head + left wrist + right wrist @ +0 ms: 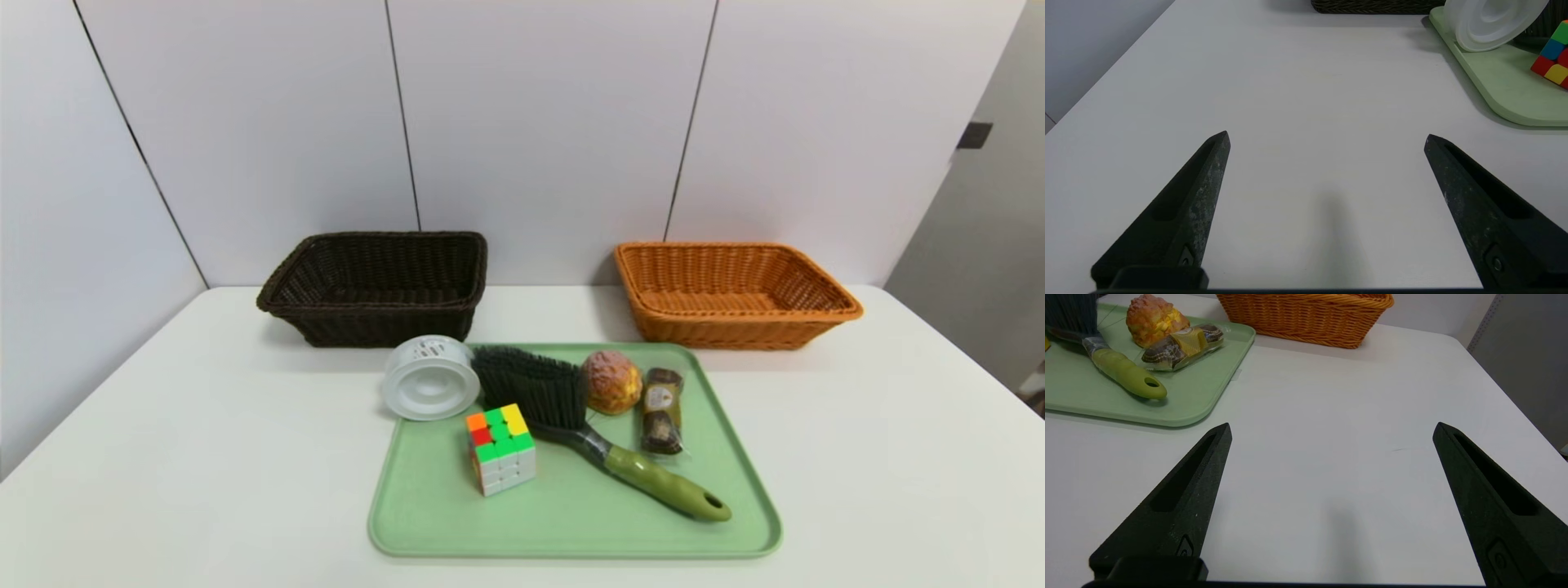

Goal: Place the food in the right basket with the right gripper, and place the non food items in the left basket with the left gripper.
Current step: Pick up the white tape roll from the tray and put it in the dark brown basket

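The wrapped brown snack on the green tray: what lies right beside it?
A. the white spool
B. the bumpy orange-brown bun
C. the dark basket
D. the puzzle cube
B: in the head view the wrapped snack lies at the right part of the green tray with the bun right next to it; the cube and spool sit across the brush.

The left end effector (1327, 136) hangs over the bare white tabletop (1298, 94), its two black tapered fingers (1200, 192) spread wide with nothing between them. Toward two o'clock, a pale green plastic tray (1498, 85) carries a white round plastic spool (1490, 20) and a multicoloured puzzle cube (1553, 57). At twelve o'clock, the dark brown woven basket (1372, 6) shows.
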Motion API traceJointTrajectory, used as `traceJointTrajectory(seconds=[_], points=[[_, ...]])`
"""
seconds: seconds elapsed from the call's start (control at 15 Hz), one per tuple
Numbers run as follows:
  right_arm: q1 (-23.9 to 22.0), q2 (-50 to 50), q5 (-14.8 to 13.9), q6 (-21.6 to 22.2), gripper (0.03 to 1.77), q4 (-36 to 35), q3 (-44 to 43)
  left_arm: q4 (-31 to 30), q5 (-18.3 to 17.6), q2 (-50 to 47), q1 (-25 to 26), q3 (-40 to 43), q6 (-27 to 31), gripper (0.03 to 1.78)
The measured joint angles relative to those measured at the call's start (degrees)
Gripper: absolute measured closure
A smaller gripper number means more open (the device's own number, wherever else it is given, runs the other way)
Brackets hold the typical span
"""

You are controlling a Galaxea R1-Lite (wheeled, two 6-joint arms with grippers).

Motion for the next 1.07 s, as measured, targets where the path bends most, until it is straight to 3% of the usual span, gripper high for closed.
traceJointTrajectory(seconds=[1.07], points=[[0.0, 0.0, 0.3, -1.7, 0.10, 0.8, -2.7, 2.1, -0.2, 0.0, 0.0, -1.6, 0.9, 0.12]])
